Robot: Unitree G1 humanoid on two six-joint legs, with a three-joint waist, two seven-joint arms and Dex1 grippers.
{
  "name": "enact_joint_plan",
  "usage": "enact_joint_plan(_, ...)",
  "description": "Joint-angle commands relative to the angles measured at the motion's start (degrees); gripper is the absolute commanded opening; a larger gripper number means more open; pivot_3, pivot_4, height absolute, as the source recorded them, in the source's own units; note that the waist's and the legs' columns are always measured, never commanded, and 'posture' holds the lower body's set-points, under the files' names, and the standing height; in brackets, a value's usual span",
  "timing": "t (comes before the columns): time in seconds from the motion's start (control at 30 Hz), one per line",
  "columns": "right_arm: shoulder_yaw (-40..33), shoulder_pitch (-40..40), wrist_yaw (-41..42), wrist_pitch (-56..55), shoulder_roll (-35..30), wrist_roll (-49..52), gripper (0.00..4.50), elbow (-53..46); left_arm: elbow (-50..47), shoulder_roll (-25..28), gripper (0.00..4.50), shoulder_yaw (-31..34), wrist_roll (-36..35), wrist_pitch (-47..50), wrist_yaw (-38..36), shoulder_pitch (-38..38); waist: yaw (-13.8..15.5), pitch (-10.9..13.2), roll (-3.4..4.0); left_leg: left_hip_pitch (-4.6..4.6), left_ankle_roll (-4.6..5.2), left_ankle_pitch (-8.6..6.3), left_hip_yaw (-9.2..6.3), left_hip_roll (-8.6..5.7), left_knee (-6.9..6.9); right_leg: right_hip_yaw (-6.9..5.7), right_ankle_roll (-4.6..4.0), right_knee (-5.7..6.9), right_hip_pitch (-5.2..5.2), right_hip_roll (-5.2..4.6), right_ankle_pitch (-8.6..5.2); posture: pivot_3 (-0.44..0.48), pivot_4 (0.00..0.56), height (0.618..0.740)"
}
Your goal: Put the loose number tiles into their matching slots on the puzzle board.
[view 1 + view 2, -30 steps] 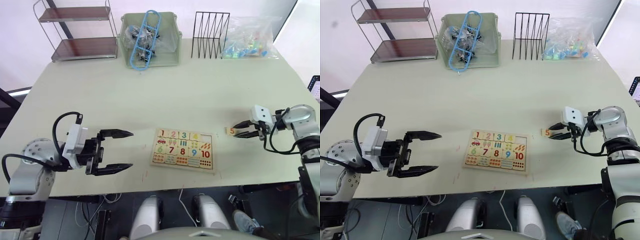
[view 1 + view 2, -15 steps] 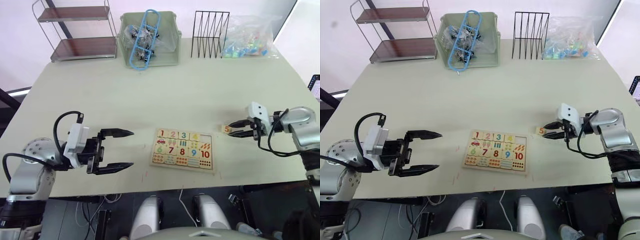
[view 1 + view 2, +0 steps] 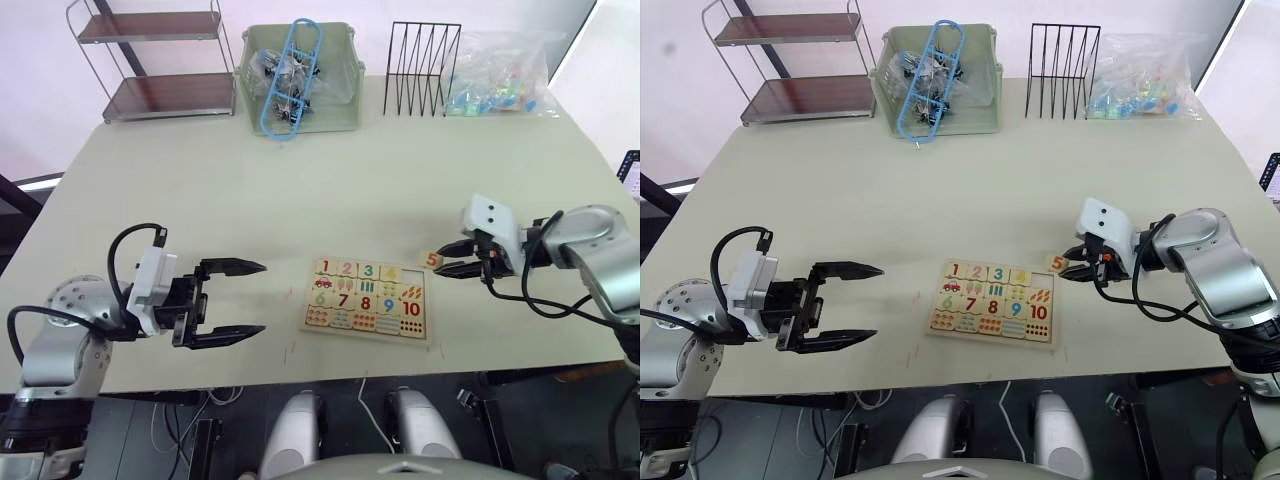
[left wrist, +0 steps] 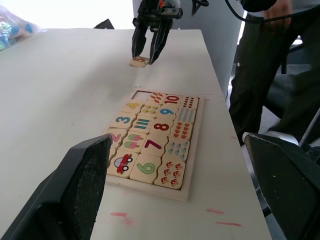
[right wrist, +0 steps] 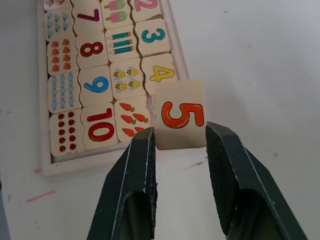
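Observation:
The puzzle board point(image 3: 365, 336) lies flat near the table's front edge, with tiles 1 to 4 seated in its far row. The far right slot point(image 4: 142, 93) of that row is bare. My right gripper point(image 3: 447, 259) is shut on the number 5 tile point(image 3: 432, 260), holding it low just off the board's far right corner. In the right wrist view the 5 tile point(image 5: 179, 120) sits between both fingers point(image 5: 139, 165), overlapping the board's corner beside the 4. My left gripper point(image 3: 262, 297) stands open and holds nothing, to the left of the board.
Along the back edge stand a wire shelf point(image 3: 160, 65), a green bin point(image 3: 340, 110) with a blue frame in it, a black wire rack point(image 3: 420, 70) and a bag of coloured pieces point(image 3: 497, 75). A person point(image 4: 270, 65) stands beside the table's front edge, toward the right.
My right gripper has carried the 5 tile leftward across the table to the board's far right corner. The left gripper has stayed in place, still open.

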Motion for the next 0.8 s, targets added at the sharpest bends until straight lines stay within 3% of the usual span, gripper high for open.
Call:
enact_joint_plan(0.03, 4.26, -4.56, -0.83, 6.92, -1.89, 0.62, 0.85, -4.81, 0.30, 0.40, 4.50, 1.87, 0.37, -1.09, 0.54, 0.52, -0.07, 0.00, 0.00, -0.01, 0.00, 0.00, 0.01, 0.01, 0.00, 0.01, 0.00, 0.01, -0.03, 0.00, 0.00, 0.000, 0.150, 0.740)
enact_joint_plan(0.5, 20.65, -19.84, -4.17, 18.61, -0.62, -0.32, 0.85, -1.48, -1.03, 0.38, 4.50, 4.95, 1.17, -1.99, 3.50, 4.76, -0.28, 0.01, -0.01, -0.07, 0.00, 0.00, -0.01, 0.02, -0.01, -0.04, -0.01, -0.01, -0.12, -0.07, 0.00, 0.000, 0.150, 0.740)
enact_joint_plan(0.8, 27.98, -24.35, -5.71, 19.03, 1.39, -1.22, 0.85, 3.61, -2.84, -0.04, 4.50, 5.56, 1.05, -2.20, 5.12, 7.07, -0.28, 0.01, -0.01, -0.10, 0.00, 0.00, -0.03, -0.01, -0.01, -0.08, -0.01, -0.03, -0.12, -0.16, 0.00, 0.000, 0.150, 0.740)
